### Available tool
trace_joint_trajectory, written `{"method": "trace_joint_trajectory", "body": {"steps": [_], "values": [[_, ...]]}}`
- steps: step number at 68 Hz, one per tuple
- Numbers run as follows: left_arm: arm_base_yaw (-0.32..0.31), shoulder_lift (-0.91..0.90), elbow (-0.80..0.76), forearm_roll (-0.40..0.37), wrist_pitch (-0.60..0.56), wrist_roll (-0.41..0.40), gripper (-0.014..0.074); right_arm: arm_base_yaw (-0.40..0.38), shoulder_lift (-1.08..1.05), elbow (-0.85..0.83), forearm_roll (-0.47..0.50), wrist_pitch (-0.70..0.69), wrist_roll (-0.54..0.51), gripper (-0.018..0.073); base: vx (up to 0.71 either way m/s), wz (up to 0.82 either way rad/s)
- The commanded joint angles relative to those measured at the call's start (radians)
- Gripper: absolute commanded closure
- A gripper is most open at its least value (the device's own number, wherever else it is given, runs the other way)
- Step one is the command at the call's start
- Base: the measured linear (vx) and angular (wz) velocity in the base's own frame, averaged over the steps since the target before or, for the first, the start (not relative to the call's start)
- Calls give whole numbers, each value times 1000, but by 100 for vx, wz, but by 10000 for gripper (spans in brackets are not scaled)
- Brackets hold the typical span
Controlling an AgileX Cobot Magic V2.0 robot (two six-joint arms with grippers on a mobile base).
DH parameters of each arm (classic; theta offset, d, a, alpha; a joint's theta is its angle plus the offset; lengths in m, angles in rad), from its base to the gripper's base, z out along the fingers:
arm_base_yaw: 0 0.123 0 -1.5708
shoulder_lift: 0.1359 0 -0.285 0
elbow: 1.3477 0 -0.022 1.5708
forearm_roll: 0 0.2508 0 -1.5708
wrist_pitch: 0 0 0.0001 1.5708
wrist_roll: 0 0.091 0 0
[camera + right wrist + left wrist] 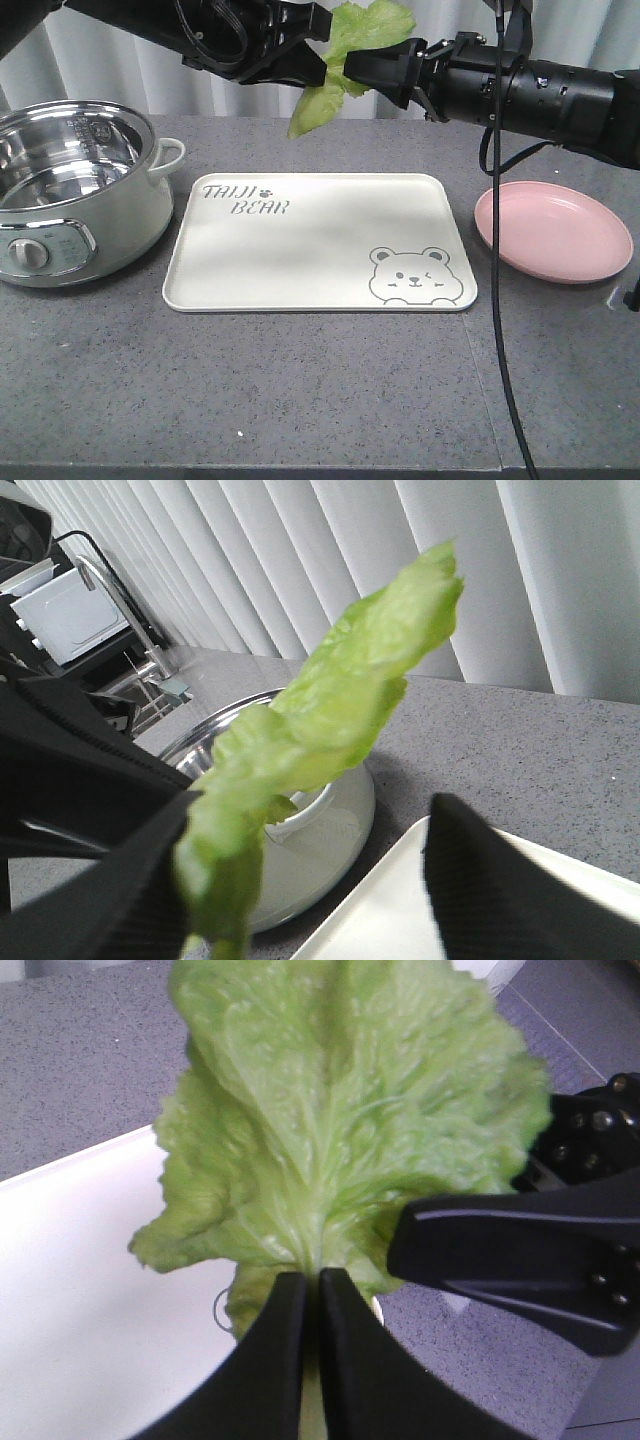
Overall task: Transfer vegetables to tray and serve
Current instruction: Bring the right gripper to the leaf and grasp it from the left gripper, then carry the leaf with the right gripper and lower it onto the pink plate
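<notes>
Lettuce [360, 30] hangs over the tray's [300, 240] far edge, pinched by the left claw [312, 1285]. The right claw [318, 800] is spread beside it. Placing and serving remain.

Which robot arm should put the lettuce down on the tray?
Right. The left pincer is shut on the stem of the lettuce, high above the table; the right pincer is open, right beside it to take it over.
</notes>
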Motion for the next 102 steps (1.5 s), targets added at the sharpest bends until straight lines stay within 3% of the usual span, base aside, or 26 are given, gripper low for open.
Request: {"method": "trace_joint_trajectory", "body": {"steps": [1, 5, 12, 22, 31, 53, 59, 70, 76, 86, 93, 102], "values": [[-7, -55, -30, -49, -50, 3, 604, 0, -44, -34, 100, 28, -7, 302, 0, 0], [-7, -55, -30, -49, -50, 3, 604, 0, -44, -34, 100, 29, -12, 430, 0, 0], [-7, -55, -30, -49, -48, 3, 604, 0, -44, -34, 100, 31, -34, 575, 0, 0], [-7, -55, -30, -45, -51, 3, 596, 0, -45, -34, 100, 48, -64, 568, 0, 0], [-7, -55, -30, -46, -51, 3, 532, -2, -50, -34, 100, 29, -64, 566, 0, 0], [-7, -58, -30, -49, -44, 3, 199, -10, -89, -34, 100, -90, -75, 564, 0, 0], [-6, -59, -30, -48, -24, 3, 143, -43, -109, -34, 100, -115, -75, 564, 0, 0], [-6, -60, -30, -21, 23, 3, 136, -190, -151, -34, 91, -87, -5, 564, 0, 0], [-6, -60, -30, -20, 34, 3, 136, -299, -162, -32, 39, -17, 77, 563, 0, 0], [-6, -61, -30, -20, 36, 3, 136, -446, -163, -32, -164, 54, 227, 564, 0, 0], [-6, -61, -30, -20, 33, 3, 136, -493, -163, -30, -314, 71, 319, 564, 0, 0], [-6, -61, -30, -19, 37, 3, 136, -494, -163, -30, -543, 31, 445, 564, 0, 0]]}}
